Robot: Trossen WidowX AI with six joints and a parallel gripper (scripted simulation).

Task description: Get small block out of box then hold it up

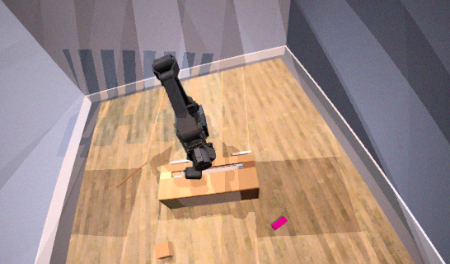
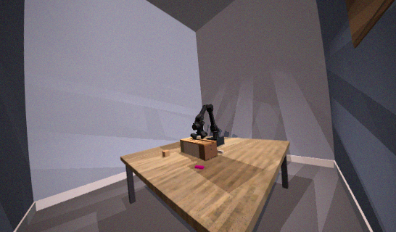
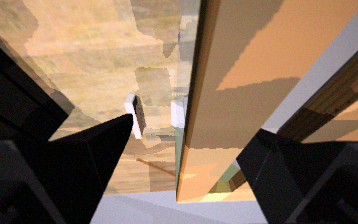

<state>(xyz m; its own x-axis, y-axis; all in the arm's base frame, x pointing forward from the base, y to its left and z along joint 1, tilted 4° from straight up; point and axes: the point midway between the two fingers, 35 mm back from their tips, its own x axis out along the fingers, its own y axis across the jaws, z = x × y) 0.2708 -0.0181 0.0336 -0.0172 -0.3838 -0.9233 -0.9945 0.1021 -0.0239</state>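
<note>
The box [image 1: 222, 181] [image 2: 208, 151] stands upright with a long slot in its top; its rear top strip [image 3: 220, 115] fills the middle of the wrist view. A pale shelf-like strip [image 1: 222, 169] shows through the slot. No small block can be made out on the shelf; the arm and the box's walls hide part of the inside. My gripper [image 1: 195, 168] [image 2: 199, 136] [image 3: 178, 119] is open and empty, over the box's top left of its middle in the top view. In the wrist view its fingertips lie on either side of the rear strip.
An orange cube [image 1: 163, 249] [image 2: 165, 153] and a magenta block [image 1: 279, 223] [image 2: 199, 167] lie on the table in front of the box. A thin orange stick [image 1: 131, 175] [image 3: 155, 167] lies off its left end. Two white bars [image 1: 180, 162] [image 1: 241, 153] are along its back.
</note>
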